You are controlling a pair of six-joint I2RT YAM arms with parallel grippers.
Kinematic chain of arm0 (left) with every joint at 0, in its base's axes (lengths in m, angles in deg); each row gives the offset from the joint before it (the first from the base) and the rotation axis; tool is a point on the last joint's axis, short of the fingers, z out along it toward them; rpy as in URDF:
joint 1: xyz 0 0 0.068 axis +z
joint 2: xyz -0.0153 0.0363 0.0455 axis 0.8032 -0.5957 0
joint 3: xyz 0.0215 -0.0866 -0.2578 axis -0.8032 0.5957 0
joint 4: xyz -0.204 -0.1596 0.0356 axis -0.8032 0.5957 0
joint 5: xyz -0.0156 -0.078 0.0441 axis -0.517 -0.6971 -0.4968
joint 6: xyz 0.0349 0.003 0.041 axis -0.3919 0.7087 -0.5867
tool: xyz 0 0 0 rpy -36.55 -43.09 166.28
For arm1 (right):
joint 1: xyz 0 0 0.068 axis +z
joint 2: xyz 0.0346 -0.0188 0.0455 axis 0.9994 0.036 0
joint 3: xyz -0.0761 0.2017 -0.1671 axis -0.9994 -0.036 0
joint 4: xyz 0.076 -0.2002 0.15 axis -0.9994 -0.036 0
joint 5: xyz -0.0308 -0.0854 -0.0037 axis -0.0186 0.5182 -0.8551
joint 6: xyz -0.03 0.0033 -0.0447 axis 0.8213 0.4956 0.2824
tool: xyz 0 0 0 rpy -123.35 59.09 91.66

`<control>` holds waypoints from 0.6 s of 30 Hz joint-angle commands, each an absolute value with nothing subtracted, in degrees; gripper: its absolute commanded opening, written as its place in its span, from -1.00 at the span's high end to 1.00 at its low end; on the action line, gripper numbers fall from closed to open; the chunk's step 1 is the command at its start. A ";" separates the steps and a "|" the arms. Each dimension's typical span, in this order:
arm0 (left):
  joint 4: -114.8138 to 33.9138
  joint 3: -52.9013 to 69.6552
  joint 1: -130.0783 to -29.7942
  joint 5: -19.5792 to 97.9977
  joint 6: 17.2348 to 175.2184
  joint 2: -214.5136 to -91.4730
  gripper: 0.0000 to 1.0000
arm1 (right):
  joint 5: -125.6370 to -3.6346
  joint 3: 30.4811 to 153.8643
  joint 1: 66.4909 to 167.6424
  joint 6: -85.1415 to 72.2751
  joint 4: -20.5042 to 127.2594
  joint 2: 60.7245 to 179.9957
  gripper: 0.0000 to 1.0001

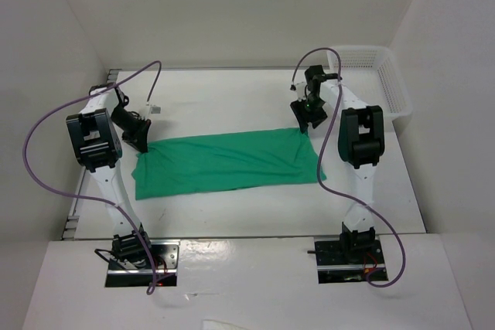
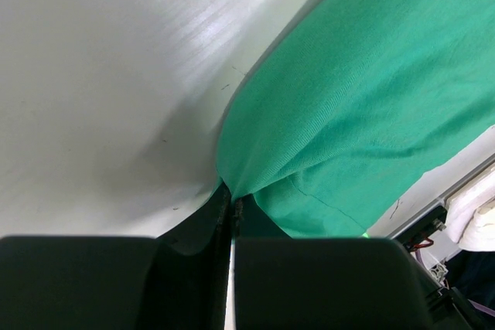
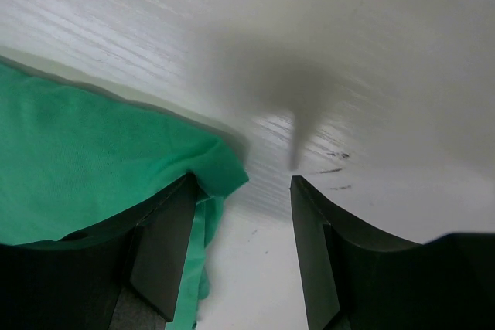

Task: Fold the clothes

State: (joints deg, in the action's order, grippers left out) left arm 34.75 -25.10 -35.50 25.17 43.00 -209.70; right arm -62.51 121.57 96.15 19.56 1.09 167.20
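The clothes, one green T-shirt [image 1: 228,164], lie as a long flat band across the middle of the table. My left gripper [image 1: 143,143] is at the band's far left corner. In the left wrist view its jaws are pressed together on a pinch of green fabric [image 2: 363,98] at the tips of the left gripper [image 2: 232,202]. My right gripper [image 1: 307,125] hovers over the far right corner. It stands open [image 3: 244,183], bare table showing between the fingers. The shirt's corner [image 3: 85,152] drapes over the tip of the left finger [image 3: 166,245] and is not clamped.
A white mesh basket [image 1: 387,75] stands at the back right against the wall. White walls close in the table on the left, back and right. Purple cables loop from both arms.
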 commanded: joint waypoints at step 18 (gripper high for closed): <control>36.10 -24.57 -35.16 25.93 43.33 -207.05 0.95 | -70.62 126.05 95.76 21.39 -1.22 172.61 -0.07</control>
State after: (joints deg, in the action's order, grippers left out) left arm 34.75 -24.82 -35.48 25.43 43.04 -209.70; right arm -67.72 124.46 96.02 20.59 0.30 170.58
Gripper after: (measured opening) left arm 0.022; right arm 0.537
